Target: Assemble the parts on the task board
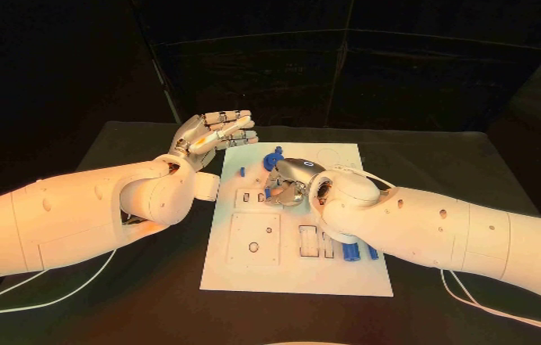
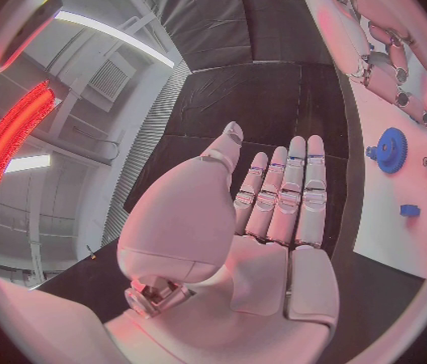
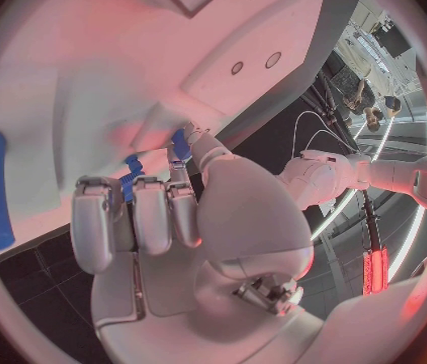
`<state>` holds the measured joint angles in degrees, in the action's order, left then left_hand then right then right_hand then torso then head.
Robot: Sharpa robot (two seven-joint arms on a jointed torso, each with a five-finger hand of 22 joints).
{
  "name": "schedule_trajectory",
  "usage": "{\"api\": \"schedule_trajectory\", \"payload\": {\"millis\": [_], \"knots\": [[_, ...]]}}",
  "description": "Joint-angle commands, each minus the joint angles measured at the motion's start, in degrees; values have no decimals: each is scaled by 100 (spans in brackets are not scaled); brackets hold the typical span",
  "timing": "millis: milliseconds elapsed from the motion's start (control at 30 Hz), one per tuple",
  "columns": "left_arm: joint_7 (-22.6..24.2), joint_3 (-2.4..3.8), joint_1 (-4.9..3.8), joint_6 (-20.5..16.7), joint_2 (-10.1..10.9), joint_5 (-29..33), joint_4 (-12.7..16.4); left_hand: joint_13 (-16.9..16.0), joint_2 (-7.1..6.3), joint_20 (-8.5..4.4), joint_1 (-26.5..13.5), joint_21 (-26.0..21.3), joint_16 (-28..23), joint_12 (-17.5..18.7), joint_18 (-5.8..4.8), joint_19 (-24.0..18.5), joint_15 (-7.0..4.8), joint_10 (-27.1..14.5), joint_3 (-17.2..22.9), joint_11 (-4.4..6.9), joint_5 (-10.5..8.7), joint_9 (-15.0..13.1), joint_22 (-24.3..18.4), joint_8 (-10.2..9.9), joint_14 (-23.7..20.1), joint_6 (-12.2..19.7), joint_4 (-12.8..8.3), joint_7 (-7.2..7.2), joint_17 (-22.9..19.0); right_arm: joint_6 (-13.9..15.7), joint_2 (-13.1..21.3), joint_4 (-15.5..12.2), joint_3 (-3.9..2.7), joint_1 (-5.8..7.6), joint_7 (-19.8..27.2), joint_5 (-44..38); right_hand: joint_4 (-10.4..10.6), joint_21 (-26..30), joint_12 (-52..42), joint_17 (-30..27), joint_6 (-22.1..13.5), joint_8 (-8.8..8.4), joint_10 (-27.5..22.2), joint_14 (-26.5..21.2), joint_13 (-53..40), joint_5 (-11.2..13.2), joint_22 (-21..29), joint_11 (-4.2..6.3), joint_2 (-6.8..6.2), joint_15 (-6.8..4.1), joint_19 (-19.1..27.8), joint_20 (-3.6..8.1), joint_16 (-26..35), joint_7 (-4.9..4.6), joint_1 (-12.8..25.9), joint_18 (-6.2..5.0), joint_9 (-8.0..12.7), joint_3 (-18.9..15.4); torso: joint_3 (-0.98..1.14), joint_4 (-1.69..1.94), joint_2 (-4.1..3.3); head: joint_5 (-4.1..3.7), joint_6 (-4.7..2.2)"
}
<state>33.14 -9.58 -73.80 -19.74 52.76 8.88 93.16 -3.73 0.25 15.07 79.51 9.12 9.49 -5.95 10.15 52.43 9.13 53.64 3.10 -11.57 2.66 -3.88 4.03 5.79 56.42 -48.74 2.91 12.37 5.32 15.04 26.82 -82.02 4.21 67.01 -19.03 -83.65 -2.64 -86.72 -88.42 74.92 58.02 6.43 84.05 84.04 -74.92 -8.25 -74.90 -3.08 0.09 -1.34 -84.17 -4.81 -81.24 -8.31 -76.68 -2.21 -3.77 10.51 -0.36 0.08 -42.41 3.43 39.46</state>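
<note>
While the right robot hand (image 1: 291, 185) bends over the middle of the flat white task board (image 1: 295, 271), its fingers curl above the board. In the right wrist view a small blue piece (image 3: 180, 143) sits at its fingertips, but I cannot tell if it is pinched or only touched. The left robot hand (image 1: 216, 134) is held up beside the board's far left corner, fingers straight and side by side, holding nothing.

One thing that could go wrong: the little piece looks smooth and hard, so it might slip from the shiny metal fingers or tip over as it goes into its hole. The hole is also small, so the piece could miss it.

A round blue gear with small teeth (image 2: 391, 150) stands on the board near the left hand. A tiny blue block (image 2: 408, 210) lies near it. Long blue rods (image 1: 352, 252) with rounded ends lie by the right arm and could roll if bumped. The board is smooth, with cut-out holes, and rests on the dark table (image 1: 135, 298).
</note>
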Motion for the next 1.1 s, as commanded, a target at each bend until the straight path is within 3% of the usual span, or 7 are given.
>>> {"api": "schedule_trajectory", "payload": {"millis": [33, 1100], "knots": [[27, 6, -10, 63, 0, 2, 6, 6, 61, 9, -7, -39, -16, 26, 10, 15, 10, -17, -2, -27, -1, 6, -9, -32, -2, -20, -35, 247, -10, -276, 8, 25, 34, -31, -139, -12, 9, -14, 31, 175, -47, -30, 451, 333, -1319, -2, -702, -28, -35, 20, -211, -8, -24, -12, 7, 51, -9, 29, 2, -2, 0, 4, 7], [25, 6, -10, 60, -3, 2, -9, 6, 61, 9, -7, -39, -16, 26, 10, 15, 10, -17, -2, -27, -1, 6, -9, -32, -2, -20, -35, 247, -10, -298, 22, 6, 34, -32, -265, -13, 78, 0, 117, 177, -198, -156, 389, 333, -1242, 128, -677, -72, -235, 60, -197, -51, -25, -55, 179, 45, -14, -133, 0, 0, 1, -24, 42]]}}
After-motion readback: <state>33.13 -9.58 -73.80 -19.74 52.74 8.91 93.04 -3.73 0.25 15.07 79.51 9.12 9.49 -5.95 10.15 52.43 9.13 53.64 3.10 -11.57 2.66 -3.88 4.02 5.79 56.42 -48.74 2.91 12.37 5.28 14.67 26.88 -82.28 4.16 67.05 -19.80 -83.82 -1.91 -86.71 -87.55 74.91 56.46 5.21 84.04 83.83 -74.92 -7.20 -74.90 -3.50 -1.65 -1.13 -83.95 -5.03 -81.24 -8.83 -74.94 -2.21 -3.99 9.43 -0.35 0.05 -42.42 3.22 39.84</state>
